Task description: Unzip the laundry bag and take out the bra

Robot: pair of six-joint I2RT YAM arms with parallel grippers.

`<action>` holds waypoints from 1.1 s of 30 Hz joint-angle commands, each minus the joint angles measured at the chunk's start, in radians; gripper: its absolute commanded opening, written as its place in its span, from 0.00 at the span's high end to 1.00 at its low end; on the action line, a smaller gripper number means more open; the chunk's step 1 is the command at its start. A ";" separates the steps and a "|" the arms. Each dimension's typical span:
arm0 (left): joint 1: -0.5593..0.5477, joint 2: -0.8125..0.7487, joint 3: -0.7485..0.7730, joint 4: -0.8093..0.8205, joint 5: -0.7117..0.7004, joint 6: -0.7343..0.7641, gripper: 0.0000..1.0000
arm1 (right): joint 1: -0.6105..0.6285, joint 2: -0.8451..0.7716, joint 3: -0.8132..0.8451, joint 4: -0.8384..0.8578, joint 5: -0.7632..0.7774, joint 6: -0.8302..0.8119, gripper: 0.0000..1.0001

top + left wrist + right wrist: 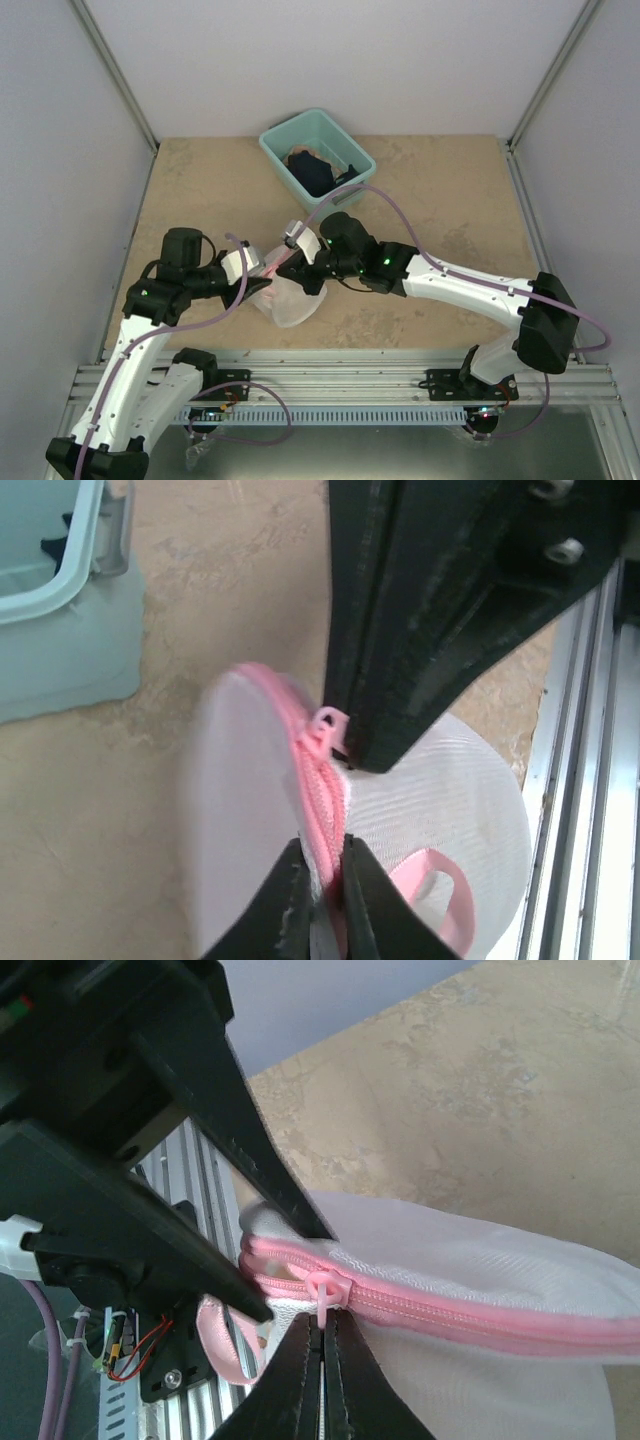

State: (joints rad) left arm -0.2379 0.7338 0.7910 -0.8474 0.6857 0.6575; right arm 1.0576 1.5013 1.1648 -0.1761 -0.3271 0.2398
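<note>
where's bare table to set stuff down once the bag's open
Bare table lies right of the teal bin, behind the right arm, and in the far left corner between bin and wall. Crowded: front centre, where the left tool and right tool pinch the laundry bag.

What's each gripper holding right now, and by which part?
Left gripper pinches the laundry bag by its pink zipper band; right gripper is shut on the zipper pull.
</note>
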 commanded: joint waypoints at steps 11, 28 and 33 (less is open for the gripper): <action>-0.005 -0.046 -0.019 0.029 -0.119 0.277 1.00 | -0.224 -0.119 -0.179 0.050 -0.006 -0.030 1.00; -0.005 -0.095 -0.180 0.109 -0.142 0.354 1.00 | -0.314 -0.155 -0.319 0.142 -0.131 -0.033 1.00; -0.005 -0.088 -0.140 -0.006 -0.098 0.381 0.19 | -0.237 -0.173 -0.368 0.197 -0.090 0.017 1.00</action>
State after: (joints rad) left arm -0.2478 0.6495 0.6258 -0.7326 0.5816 1.0187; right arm 0.7834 1.3621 0.8219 -0.0578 -0.4786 0.2058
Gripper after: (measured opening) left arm 0.428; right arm 0.006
